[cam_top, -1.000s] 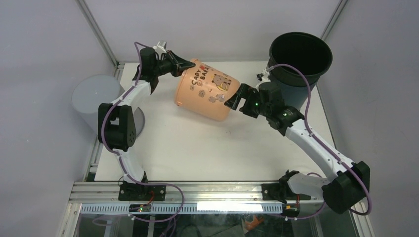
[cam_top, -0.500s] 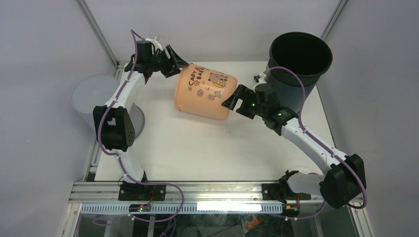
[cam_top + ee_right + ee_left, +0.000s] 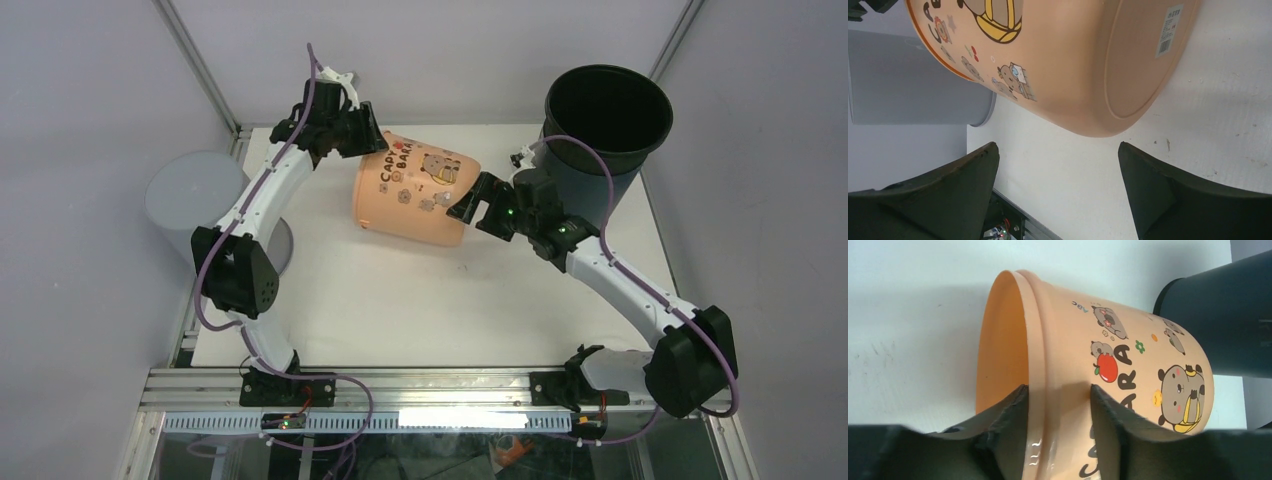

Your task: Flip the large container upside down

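Bright, even and diffuse in all three views, lit from above to judge by shadows lying close beneath things. Soft-edged shadows only: a faint grey one under the peach container (image 3: 408, 195) on the white worktop (image 3: 400, 300), and a wider dim patch beside its rim in the left wrist view. Small wavy glints on the glossy wall close to the left claw (image 3: 1055, 390). Blown-out white along the light strip (image 3: 465, 420) at the near rail. Near-uniform darkness inside the black bin (image 3: 607, 105). Soft, out-of-focus edges on the right claw (image 3: 1058, 147) in the foreground, with crisper print and label beyond. Sharp overhead view.
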You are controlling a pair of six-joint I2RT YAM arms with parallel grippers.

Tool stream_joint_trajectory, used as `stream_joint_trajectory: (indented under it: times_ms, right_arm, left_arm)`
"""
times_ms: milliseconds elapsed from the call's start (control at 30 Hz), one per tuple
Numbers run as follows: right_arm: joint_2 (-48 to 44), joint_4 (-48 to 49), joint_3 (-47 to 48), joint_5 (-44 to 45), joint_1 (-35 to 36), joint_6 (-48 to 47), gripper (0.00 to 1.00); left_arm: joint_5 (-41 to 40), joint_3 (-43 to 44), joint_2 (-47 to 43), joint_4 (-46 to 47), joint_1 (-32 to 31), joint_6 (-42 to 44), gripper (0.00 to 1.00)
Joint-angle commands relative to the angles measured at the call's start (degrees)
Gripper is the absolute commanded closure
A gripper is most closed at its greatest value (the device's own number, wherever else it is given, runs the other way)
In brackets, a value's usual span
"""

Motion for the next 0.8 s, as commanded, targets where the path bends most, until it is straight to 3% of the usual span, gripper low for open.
stream_joint_trajectory:
  times_ms: [0, 267, 533, 667, 767]
  right_arm:
    - [0.44, 2.79, 2.0, -0.42, 0.16, -0.55, 0.07]
    - [0.5, 2.1, 2.74, 0.25, 0.1, -0.73, 0.07]
    - [0.41, 1.46, 3.74, 0.75, -0.18, -1.05, 0.07]
    - [-0.12, 1.0, 4.14, 1.9, -0.39, -1.68, 0.07]
    - [-0.58, 0.67, 4.23, 2.58, -0.59, -2.04, 0.07]
  left_arm:
    - [-8.18, 1.88, -3.52, -2.8, -1.31, 4.76, 0.63]
    - [-7.84, 2.01, -2.7, -3.31, -1.29, 5.17, 1.0]
    - [-9.16, 1.58, -3.14, -3.29, -0.46, 3.35, 1.0]
    - [4.31, -4.12, -4.02, 1.95, 6.02, -2.55, 1.0]
    - [8.13, -8.69, -3.7, 5.27, 10.04, -5.0, 1.0]
